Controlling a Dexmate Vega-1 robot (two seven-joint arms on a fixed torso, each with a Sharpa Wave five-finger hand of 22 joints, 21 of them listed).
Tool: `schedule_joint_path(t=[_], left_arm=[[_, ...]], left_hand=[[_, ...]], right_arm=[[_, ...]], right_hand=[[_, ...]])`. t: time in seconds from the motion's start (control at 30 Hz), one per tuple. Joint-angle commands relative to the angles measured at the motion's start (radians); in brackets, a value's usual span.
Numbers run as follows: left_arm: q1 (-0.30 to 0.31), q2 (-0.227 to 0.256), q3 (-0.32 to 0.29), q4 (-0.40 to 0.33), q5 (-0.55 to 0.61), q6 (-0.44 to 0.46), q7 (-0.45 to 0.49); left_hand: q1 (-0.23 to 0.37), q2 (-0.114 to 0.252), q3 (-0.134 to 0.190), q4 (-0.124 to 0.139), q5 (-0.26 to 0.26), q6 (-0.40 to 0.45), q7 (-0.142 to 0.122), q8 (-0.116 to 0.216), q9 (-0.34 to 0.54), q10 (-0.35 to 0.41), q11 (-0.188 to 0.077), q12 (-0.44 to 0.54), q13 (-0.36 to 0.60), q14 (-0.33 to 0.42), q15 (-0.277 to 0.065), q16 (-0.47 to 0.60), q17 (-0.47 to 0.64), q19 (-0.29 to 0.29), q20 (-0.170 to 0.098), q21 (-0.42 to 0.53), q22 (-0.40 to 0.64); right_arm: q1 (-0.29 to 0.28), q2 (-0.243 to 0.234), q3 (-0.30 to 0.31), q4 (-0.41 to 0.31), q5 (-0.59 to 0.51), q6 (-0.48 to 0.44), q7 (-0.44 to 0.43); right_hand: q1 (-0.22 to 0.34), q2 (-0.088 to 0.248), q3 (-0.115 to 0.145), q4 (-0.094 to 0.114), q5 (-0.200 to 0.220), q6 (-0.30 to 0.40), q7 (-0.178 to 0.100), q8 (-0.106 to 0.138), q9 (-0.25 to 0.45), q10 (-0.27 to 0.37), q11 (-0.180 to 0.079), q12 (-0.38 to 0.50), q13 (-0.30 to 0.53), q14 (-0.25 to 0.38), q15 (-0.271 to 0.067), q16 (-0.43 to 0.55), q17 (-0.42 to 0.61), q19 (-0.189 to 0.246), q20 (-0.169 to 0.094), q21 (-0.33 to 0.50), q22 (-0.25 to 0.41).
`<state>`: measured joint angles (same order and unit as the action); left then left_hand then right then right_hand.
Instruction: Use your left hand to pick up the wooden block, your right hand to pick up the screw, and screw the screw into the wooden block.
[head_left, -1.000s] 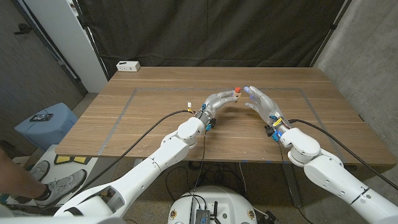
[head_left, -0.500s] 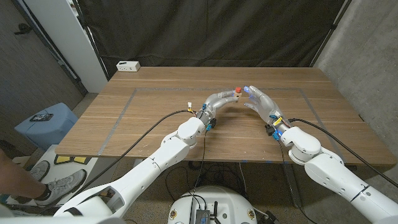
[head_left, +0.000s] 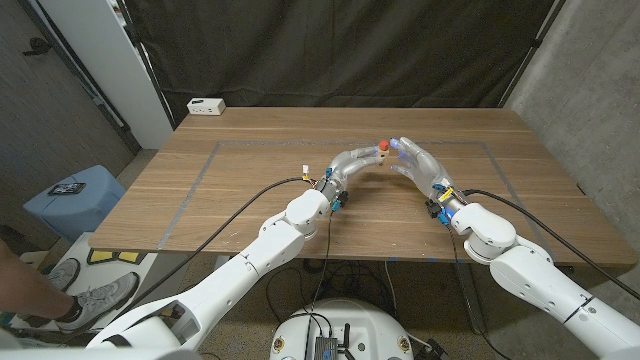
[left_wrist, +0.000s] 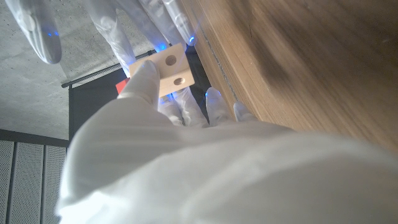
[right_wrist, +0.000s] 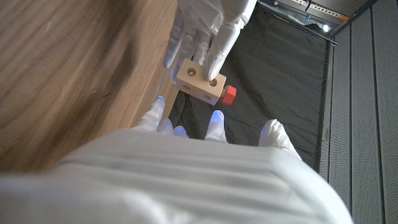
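My left hand (head_left: 352, 162) holds the small wooden block (left_wrist: 169, 68) up above the middle of the table, pinched between thumb and fingers; two round holes show on its face (right_wrist: 200, 79). A screw with a red head (head_left: 383, 147) sticks out of the block's side (right_wrist: 229, 94). My right hand (head_left: 418, 163) stands just right of it with its fingers (right_wrist: 215, 117) spread, the tips close to the red head. I cannot tell whether they touch it. In the left wrist view the right hand's fingers (left_wrist: 112, 28) reach in past the block.
A white box (head_left: 206, 105) lies at the table's far left corner. A grey tape outline (head_left: 205, 170) frames the work area. Left of the table stand a blue stool (head_left: 75, 196) and a person's shoe (head_left: 85, 300). Cables trail from both wrists.
My right hand has edged left toward the red screw head, closing the small gap. The left hand and the block have stayed put.
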<state>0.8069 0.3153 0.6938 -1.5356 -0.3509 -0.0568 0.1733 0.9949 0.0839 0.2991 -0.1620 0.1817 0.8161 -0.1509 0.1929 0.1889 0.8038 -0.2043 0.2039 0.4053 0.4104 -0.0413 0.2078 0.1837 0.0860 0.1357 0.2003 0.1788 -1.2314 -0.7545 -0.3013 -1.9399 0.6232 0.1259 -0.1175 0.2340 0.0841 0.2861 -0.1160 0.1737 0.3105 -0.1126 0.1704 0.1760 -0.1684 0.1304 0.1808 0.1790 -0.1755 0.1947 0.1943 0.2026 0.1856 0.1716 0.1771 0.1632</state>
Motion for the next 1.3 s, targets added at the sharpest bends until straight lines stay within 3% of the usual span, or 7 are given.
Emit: schedule_joint_path(t=[0.03,1.3], left_arm=[[0.001,-0.001,0.003,-0.002,0.007,-0.002,0.003],[0.005,-0.001,0.003,-0.005,0.008,0.007,0.008]], left_hand=[[0.006,0.005,0.001,0.007,0.005,0.009,0.003,0.005,0.002,0.005,0.000,0.009,0.003,0.004,-0.061,0.007,0.002,0.001,0.007,0.003,0.004],[0.008,0.006,0.000,0.007,0.006,0.011,0.002,0.005,0.002,0.007,0.001,0.010,0.003,0.006,-0.062,0.008,0.002,0.004,0.005,0.004,0.004]], right_arm=[[0.005,-0.002,-0.005,0.002,0.004,0.006,0.012],[-0.009,-0.009,-0.014,-0.022,-0.005,0.000,-0.003]], right_hand=[[-0.008,-0.001,-0.005,0.003,0.001,0.000,0.001,0.006,0.000,-0.009,0.000,0.003,0.005,-0.047,0.005,-0.001,0.003,-0.005,0.000,-0.003,0.002],[-0.021,0.005,-0.008,0.008,0.004,0.010,0.005,0.013,0.001,-0.013,-0.001,0.007,0.005,-0.046,0.003,0.003,0.003,-0.005,-0.001,0.003,0.002]])
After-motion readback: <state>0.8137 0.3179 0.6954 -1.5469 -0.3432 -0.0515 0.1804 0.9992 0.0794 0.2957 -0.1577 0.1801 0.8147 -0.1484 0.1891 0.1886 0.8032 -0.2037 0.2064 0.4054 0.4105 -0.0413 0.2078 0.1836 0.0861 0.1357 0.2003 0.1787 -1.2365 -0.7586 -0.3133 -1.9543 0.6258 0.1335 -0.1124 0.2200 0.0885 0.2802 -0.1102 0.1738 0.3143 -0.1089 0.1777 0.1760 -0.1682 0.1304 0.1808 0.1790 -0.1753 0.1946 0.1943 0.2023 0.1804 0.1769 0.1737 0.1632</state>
